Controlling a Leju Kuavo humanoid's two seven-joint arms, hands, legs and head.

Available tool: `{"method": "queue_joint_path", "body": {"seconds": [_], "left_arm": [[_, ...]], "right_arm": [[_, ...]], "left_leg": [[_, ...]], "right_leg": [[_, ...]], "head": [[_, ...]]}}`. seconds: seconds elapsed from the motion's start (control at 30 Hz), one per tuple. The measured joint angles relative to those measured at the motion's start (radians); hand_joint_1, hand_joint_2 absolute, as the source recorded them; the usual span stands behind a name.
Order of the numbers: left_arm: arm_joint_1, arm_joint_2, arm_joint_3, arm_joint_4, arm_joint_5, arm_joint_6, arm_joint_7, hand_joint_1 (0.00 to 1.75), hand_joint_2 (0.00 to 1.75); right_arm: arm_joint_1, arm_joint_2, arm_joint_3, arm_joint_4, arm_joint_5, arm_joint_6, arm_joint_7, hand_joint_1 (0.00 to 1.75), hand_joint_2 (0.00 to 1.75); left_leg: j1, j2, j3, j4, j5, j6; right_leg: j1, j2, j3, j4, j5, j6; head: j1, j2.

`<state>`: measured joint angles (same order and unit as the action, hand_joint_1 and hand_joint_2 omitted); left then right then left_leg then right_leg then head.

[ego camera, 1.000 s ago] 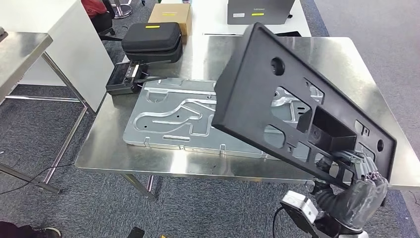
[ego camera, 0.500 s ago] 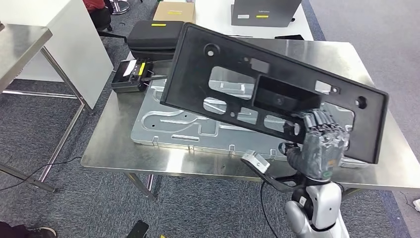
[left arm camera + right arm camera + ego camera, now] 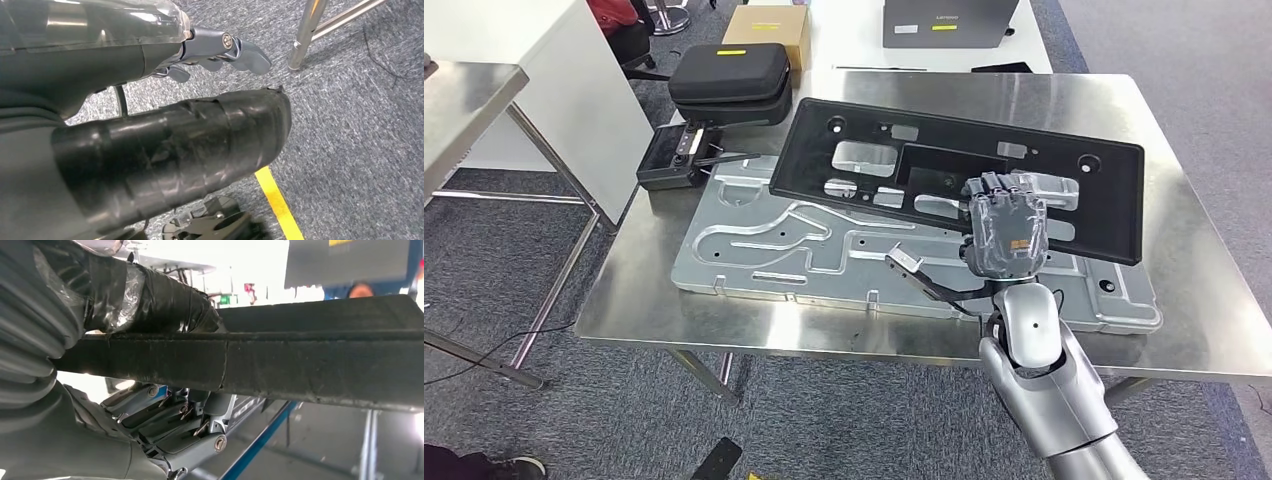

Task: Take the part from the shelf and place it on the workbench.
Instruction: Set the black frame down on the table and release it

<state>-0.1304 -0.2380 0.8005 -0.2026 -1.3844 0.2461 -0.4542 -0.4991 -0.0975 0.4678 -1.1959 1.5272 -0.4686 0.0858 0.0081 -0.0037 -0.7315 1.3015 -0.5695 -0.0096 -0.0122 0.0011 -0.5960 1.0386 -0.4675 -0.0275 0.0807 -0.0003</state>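
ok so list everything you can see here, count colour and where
black panel: one, black, over the far part of the metal plate, held by the right hand
metal plate: one, silver, flat on the workbench
workbench: one, steel
zip case: one, black, far left corner of the workbench
small device: one, black, left edge beside the plate
cardboard box: one, tan, behind the case
right hand: one, grey, gripping the panel
left hand: one, grey, over carpet, holding nothing
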Motion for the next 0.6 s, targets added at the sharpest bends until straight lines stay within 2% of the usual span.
{"method": "queue_joint_path", "body": {"seconds": [0.03, 0.07, 0.13, 0.17, 0.2, 0.27, 0.33, 0.4, 0.47, 0.5, 0.53, 0.57, 0.6], "left_arm": [[0.0, 0.0, -0.001, 0.0, 0.0, -0.001, 0.001, 0.0, 0.0], [0.0, 0.0, -0.002, 0.0, 0.0, -0.002, 0.002, 0.0, 0.0], [-0.002, 0.0, -0.005, 0.0, -0.002, -0.005, 0.004, 0.0, 0.0], [-0.003, 0.0, -0.007, 0.0, -0.003, -0.007, 0.006, 0.0, 0.0], [-0.005, 0.0, -0.009, 0.0, -0.004, -0.008, 0.008, 0.0, 0.0], [-0.007, 0.0, -0.016, 0.0, -0.007, -0.01, 0.011, 0.0, 0.0], [-0.008, -0.002, -0.023, 0.0, -0.007, -0.012, 0.014, 0.0, 0.0], [-0.01, -0.004, -0.029, 0.0, -0.007, -0.013, 0.015, 0.0, 0.0], [-0.012, -0.005, -0.031, 0.0, -0.007, -0.013, 0.016, 0.0, 0.0], [-0.012, -0.006, -0.032, 0.0, -0.007, -0.013, 0.016, 0.0, 0.0], [-0.011, -0.006, -0.033, 0.0, -0.007, -0.013, 0.017, 0.0, 0.0], [-0.011, -0.006, -0.034, 0.0, -0.007, -0.013, 0.017, 0.0, 0.0], [-0.011, -0.007, -0.036, 0.0, -0.008, -0.014, 0.018, 0.0, 0.0]], "right_arm": [[-0.005, 0.0, 0.004, 0.024, 0.002, 0.002, 0.005, 1.67, 1.75], [-0.01, 0.0, 0.007, 0.045, 0.005, 0.005, 0.013, 1.67, 1.75], [-0.022, 0.001, 0.011, 0.086, 0.014, 0.014, 0.033, 1.66, 1.75], [-0.03, 0.001, 0.013, 0.111, 0.017, 0.017, 0.045, 1.67, 1.75], [-0.037, 0.002, 0.014, 0.141, 0.022, 0.018, 0.056, 1.65, 1.75], [-0.045, 0.004, 0.015, 0.205, 0.028, 0.017, 0.075, 1.65, 1.75], [-0.045, 0.005, 0.016, 0.266, 0.032, 0.015, 0.089, 1.66, 1.75], [-0.044, 0.007, 0.016, 0.323, 0.034, 0.015, 0.103, 1.65, 1.75], [-0.039, 0.009, 0.016, 0.37, 0.034, 0.012, 0.112, 1.63, 1.75], [-0.035, 0.01, 0.016, 0.389, 0.034, 0.008, 0.114, 1.62, 1.75], [-0.033, 0.011, 0.016, 0.405, 0.034, 0.005, 0.116, 1.6, 1.75], [-0.033, 0.012, 0.016, 0.419, 0.032, 0.004, 0.116, 1.57, 1.75], [-0.035, 0.014, 0.016, 0.43, 0.029, 0.004, 0.116, 1.54, 1.75]], "left_leg": [[0.0, 0.0, -0.006, 0.001, 0.015, 0.001], [0.0, 0.0, 0.007, -0.036, 0.047, 0.005], [-0.003, -0.001, 0.066, -0.169, 0.119, 0.017], [-0.005, -0.001, 0.092, -0.225, 0.137, 0.022], [-0.008, -0.002, 0.107, -0.259, 0.144, 0.026], [-0.009, -0.003, 0.114, -0.278, 0.138, 0.031], [-0.003, -0.003, 0.121, -0.29, 0.143, 0.039], [0.002, -0.002, 0.128, -0.302, 0.147, 0.048], [0.002, -0.002, 0.129, -0.302, 0.146, 0.053], [0.002, -0.003, 0.129, -0.301, 0.144, 0.053], [0.002, -0.003, 0.129, -0.298, 0.142, 0.053], [0.002, -0.003, 0.13, -0.294, 0.138, 0.051], [0.002, -0.003, 0.131, -0.289, 0.134, 0.049]], "right_leg": [[0.001, 0.0, 0.001, 0.0, -0.001, -0.001], [0.001, 0.001, 0.003, 0.0, -0.002, -0.001], [0.003, 0.001, 0.009, 0.0, -0.007, 0.002], [0.004, 0.002, 0.01, 0.0, -0.008, 0.005], [0.005, 0.002, 0.009, 0.0, -0.009, 0.01], [0.006, 0.001, 0.009, -0.004, -0.008, 0.02], [0.006, 0.0, 0.006, 0.004, -0.018, 0.03], [0.004, 0.0, -0.028, 0.076, -0.06, 0.038], [0.002, 0.0, -0.094, 0.202, -0.113, 0.043], [0.0, 0.0, -0.12, 0.248, -0.122, 0.046], [-0.003, 0.0, -0.13, 0.259, -0.112, 0.048], [-0.005, -0.001, -0.121, 0.231, -0.083, 0.049], [-0.008, -0.001, -0.095, 0.171, -0.043, 0.05]], "head": [[0.0, 0.0], [0.0, 0.0], [0.0, 0.0], [0.0, 0.0], [0.0, 0.0], [0.0, 0.0], [0.001, 0.0], [0.001, 0.0], [0.001, 0.0], [0.001, 0.0], [0.001, 0.0], [0.001, 0.0], [0.001, 0.0]]}}
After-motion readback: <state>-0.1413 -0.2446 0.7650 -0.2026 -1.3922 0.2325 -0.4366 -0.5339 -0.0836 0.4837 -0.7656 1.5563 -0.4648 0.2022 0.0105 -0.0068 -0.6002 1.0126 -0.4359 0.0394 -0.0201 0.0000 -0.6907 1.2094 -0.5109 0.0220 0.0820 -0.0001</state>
